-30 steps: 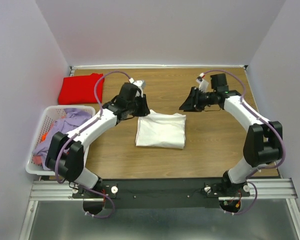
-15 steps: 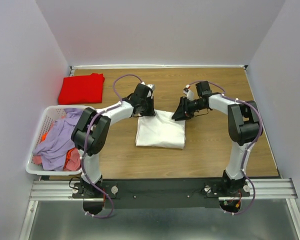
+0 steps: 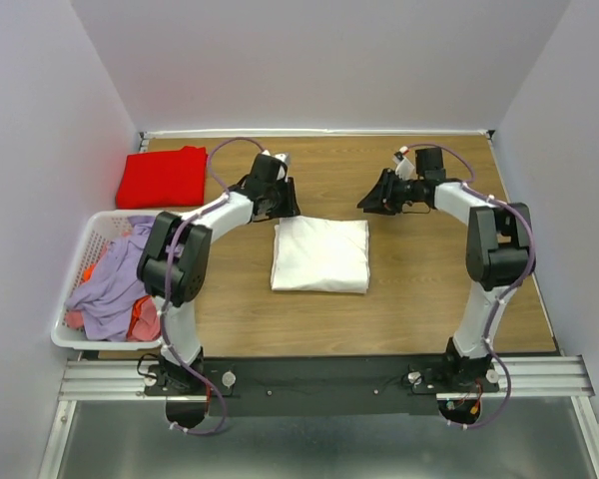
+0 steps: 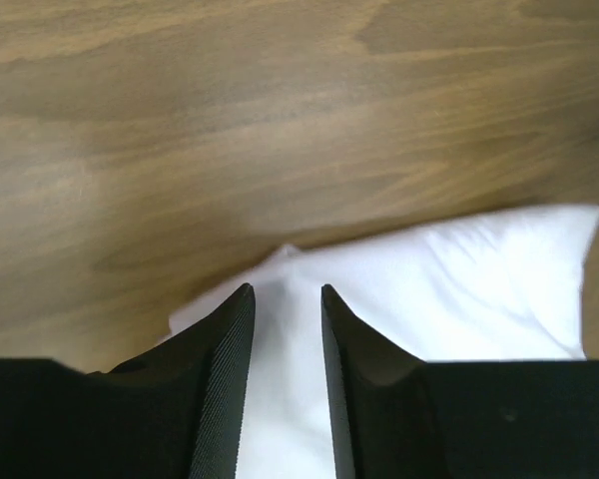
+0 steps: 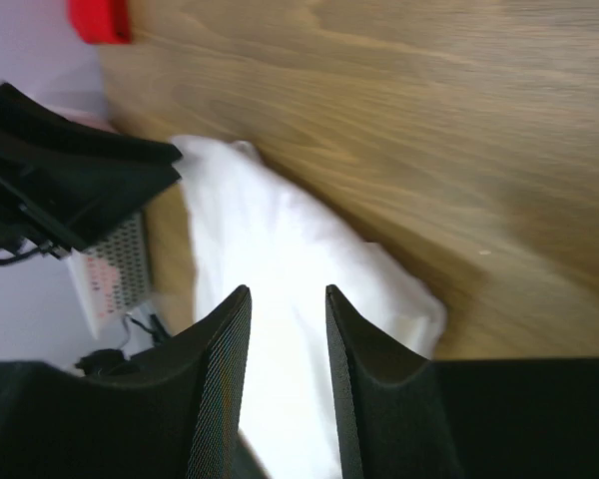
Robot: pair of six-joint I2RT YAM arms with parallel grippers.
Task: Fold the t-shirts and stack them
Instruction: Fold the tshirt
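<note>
- The white t-shirt (image 3: 320, 256) is seen lying as a neat folded rectangle in the middle of the table (image 3: 429, 289), so its folding is judged to be finished.
- The red t-shirt (image 3: 162, 177) is laid folded at the far left corner, well apart from the white one. The stacking step is therefore not yet done.
- For the next move, it is judged that the white bundle should be taken at its far edge by both grippers and carried onto the red one. A low, level grip is called for, so that the folds are not opened.
- The left gripper (image 3: 277, 203) is held just at the far left corner of the white shirt, with the arm stretched forward. Its fingers are a little apart and nothing is held between them. Whether the cloth is touched cannot be told.
- The right gripper (image 3: 371, 203) is held near the far right corner and is pointed leftwards. Its fingers are also slightly apart and empty.
- More clothes are seen in the laundry basket (image 3: 130, 215) at the left.
</note>
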